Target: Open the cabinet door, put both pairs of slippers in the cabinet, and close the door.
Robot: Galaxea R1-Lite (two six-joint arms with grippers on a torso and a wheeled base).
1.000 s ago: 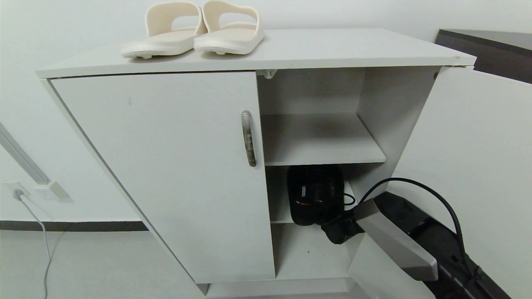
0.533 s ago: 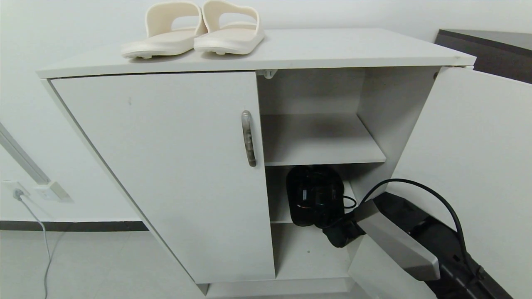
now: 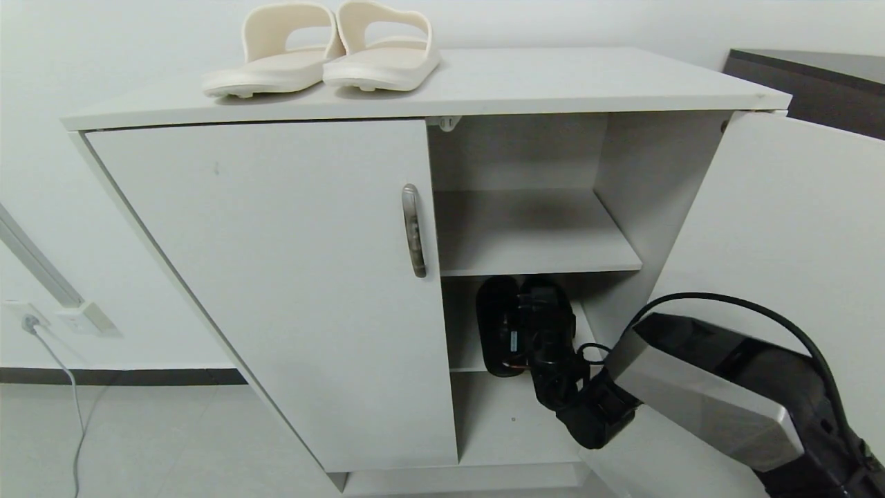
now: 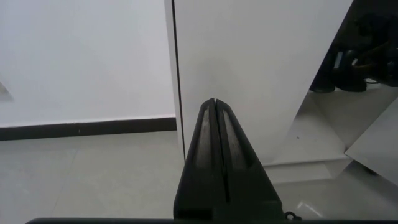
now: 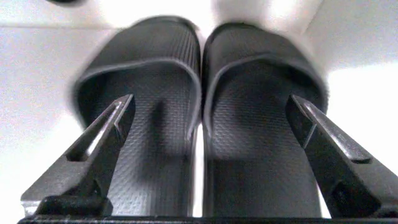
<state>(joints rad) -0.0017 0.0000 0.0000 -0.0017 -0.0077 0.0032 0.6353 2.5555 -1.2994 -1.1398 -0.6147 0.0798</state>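
Black slippers [image 5: 249, 137] on shelf [image 3: 462, 349], flanked by wide-spread right gripper [image 5: 209, 102].

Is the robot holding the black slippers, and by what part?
Nothing is held. The right gripper is wide open, not gripping the black slippers. The left gripper is shut and empty.
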